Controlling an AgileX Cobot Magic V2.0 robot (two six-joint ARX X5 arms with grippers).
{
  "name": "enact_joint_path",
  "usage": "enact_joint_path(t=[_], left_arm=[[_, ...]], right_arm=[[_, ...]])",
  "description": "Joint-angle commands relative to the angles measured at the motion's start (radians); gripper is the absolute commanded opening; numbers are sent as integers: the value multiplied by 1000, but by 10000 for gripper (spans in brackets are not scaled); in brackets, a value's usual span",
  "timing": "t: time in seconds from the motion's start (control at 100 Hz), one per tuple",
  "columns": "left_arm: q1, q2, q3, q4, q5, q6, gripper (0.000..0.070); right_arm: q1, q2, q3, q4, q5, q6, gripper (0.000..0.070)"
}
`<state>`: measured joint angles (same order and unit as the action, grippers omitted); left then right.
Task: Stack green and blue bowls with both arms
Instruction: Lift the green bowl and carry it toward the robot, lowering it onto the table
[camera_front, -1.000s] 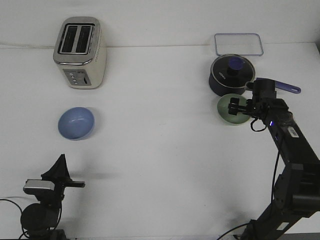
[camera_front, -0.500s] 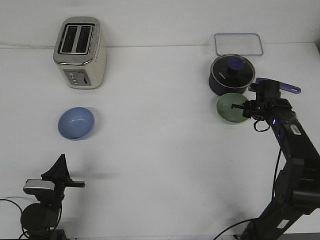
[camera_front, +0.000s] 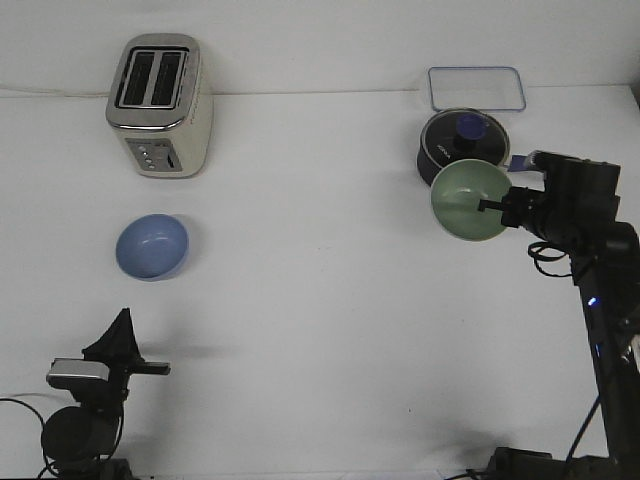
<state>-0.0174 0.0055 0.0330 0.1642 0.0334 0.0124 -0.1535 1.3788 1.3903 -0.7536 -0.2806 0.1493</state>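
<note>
1. The green bowl (camera_front: 470, 200) has gone up. A moment ago it sat on the table (camera_front: 330, 330) by the dark pot (camera_front: 458, 148). Now it hangs in the air, tipped so its open side faces the camera, and it covers part of the pot.
2. The right gripper (camera_front: 500, 207) is pinched on the bowl's right edge and holds it up. The right arm has also pulled up and back.
3. The blue bowl (camera_front: 152, 246) sits flat on the table, far off to the left, in front of the toaster (camera_front: 160, 105). It has not moved.
4. The left gripper (camera_front: 150, 368) rests low at the near left edge. It holds nothing. It is shut.
5. The blue bowl is nearer the left arm. The green bowl must go a long way left to meet it.
</note>
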Motion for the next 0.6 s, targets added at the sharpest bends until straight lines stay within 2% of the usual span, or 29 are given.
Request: enact_joint_path(t=[0.0, 0.13, 0.32, 0.49, 0.59], left_arm=[[-1, -1, -19, 10, 5, 1, 14], [-1, -1, -19, 14, 5, 1, 14], [-1, -1, -19, 17, 5, 1, 14], [-1, -1, -19, 18, 5, 1, 14], [-1, -1, -19, 18, 5, -1, 15]], right_arm=[[24, -29, -5, -14, -21, 9, 1], [109, -150, -113, -13, -24, 17, 1], [299, -289, -344, 42, -29, 96, 1], [460, -310, -495, 112, -24, 187, 1], [547, -289, -551, 166, 18, 225, 1]])
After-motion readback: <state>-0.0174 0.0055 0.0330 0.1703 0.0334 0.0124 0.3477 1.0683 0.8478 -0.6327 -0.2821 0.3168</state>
